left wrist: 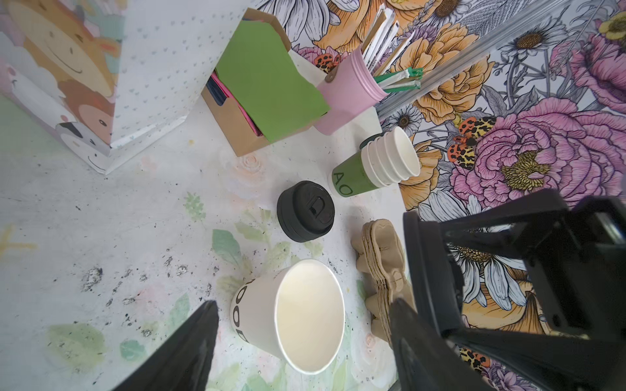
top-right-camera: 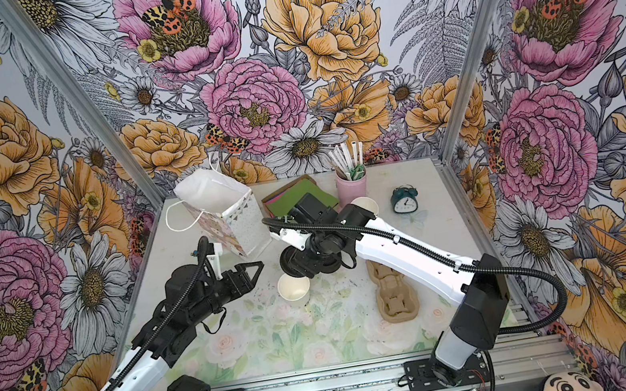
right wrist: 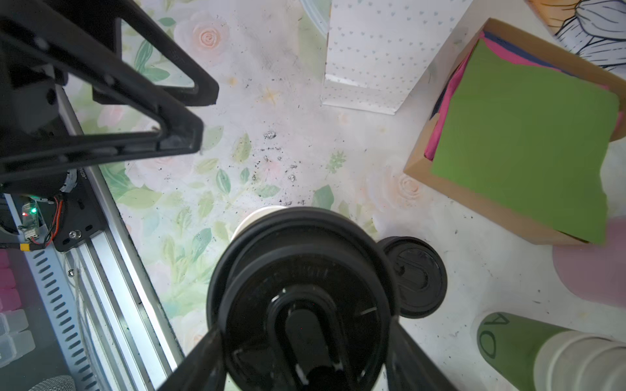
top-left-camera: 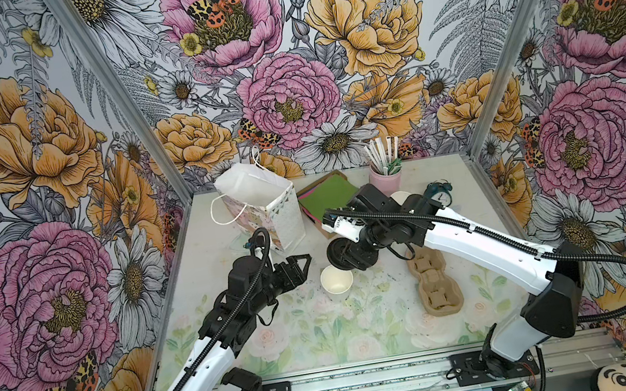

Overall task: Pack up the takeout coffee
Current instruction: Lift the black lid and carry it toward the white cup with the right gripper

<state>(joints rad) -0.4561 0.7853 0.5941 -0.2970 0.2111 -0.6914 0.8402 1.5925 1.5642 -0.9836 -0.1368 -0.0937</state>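
The right gripper (right wrist: 305, 352) is clamped on a round black plastic sip lid (right wrist: 298, 257), one finger on each side of its rim, holding it tilted. In both top views the lid hangs at the far edge of a small pale paper cup (top-left-camera: 336, 279), white inside. Lid and rim do not touch. The cup stands upright and uncovered near the middle of the pale flower-printed table (top-left-camera: 324, 337). In the right wrist view only a sliver of its rim shows past the lid.

The left gripper (top-left-camera: 304, 268) hovers just left of the cup with its jaws spread wide and nothing in them. In the left wrist view its fingers (left wrist: 200, 338) flank the cup without touching it.

Just beyond the cup sits a squat pile of spare black lids (left wrist: 305, 220). Past that is a stack of lidless paper cups in a green outer cup (left wrist: 372, 169). A stack of brown moulded-pulp cup carriers (top-left-camera: 433, 279) lies to the right, under the right arm.

At the back stand an open white gift bag with cartoon animals (top-left-camera: 263, 208), a cardboard box of coloured napkins (top-left-camera: 324, 199), a pink cup of wrapped straws (top-left-camera: 384, 177) and a teal alarm clock (top-right-camera: 404, 201).
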